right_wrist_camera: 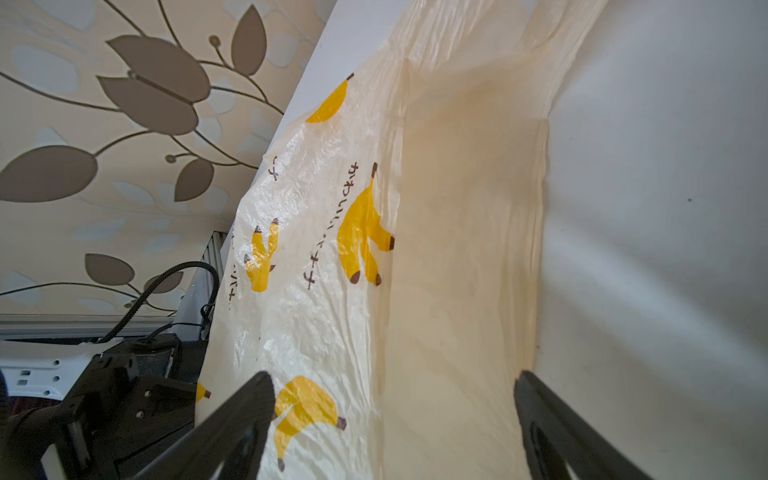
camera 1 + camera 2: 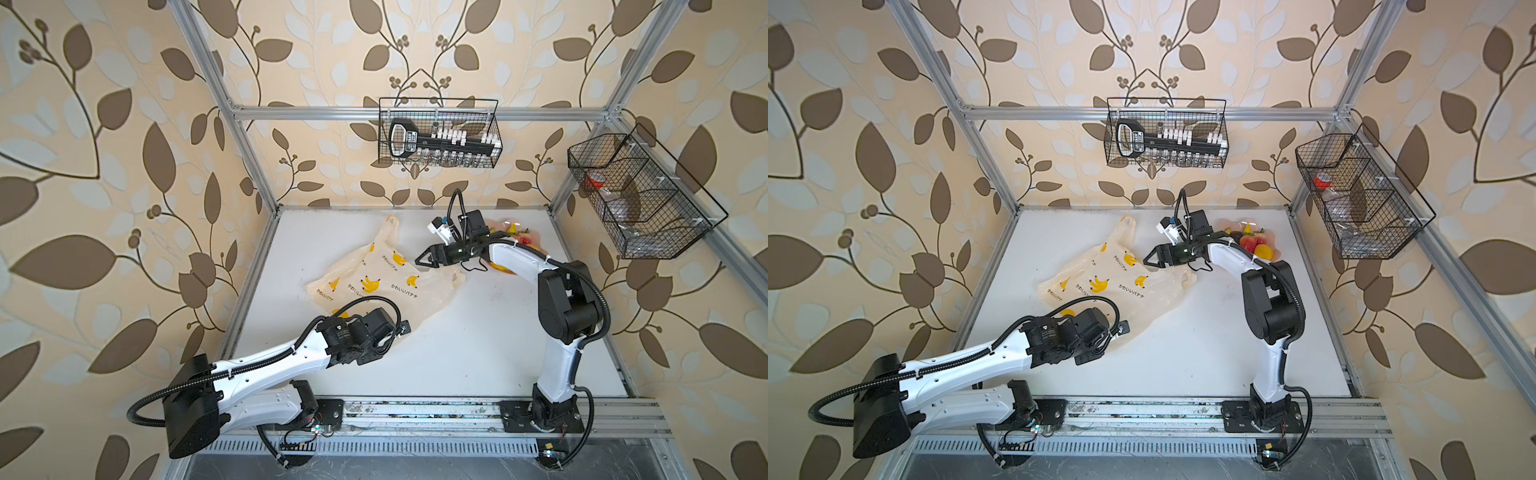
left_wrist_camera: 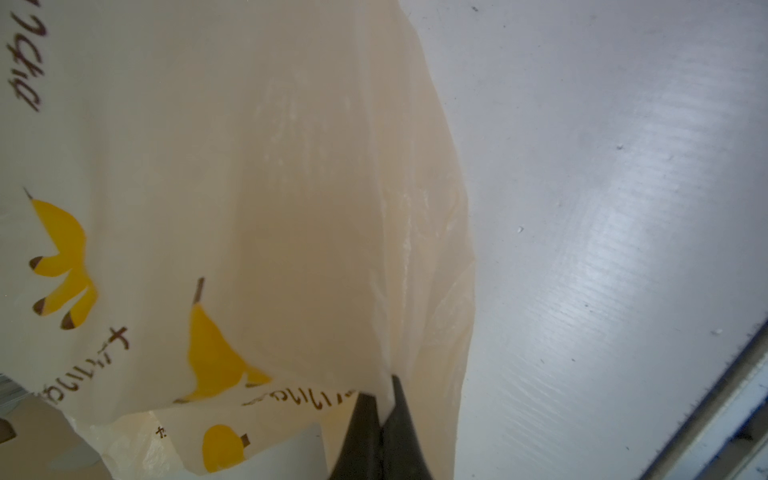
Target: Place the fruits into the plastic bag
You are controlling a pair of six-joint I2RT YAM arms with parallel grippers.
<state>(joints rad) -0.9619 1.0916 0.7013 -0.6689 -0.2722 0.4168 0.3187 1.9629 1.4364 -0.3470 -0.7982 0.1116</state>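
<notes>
While the left gripper is pinching the plastic bag, the right gripper, spread wide, is hanging over its edge, with the fruits lying behind.

Left arm, right arm: white shells, black joint housings, black ribbed cable hoses, black base plates, black tapered fingers.

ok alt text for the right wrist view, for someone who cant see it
A cream plastic bag printed with yellow bananas lies crinkled on a white table, seen close up between the spread black fingers of the right pincer. Beyond it are the left arm and leaf-patterned wallpaper.
</notes>
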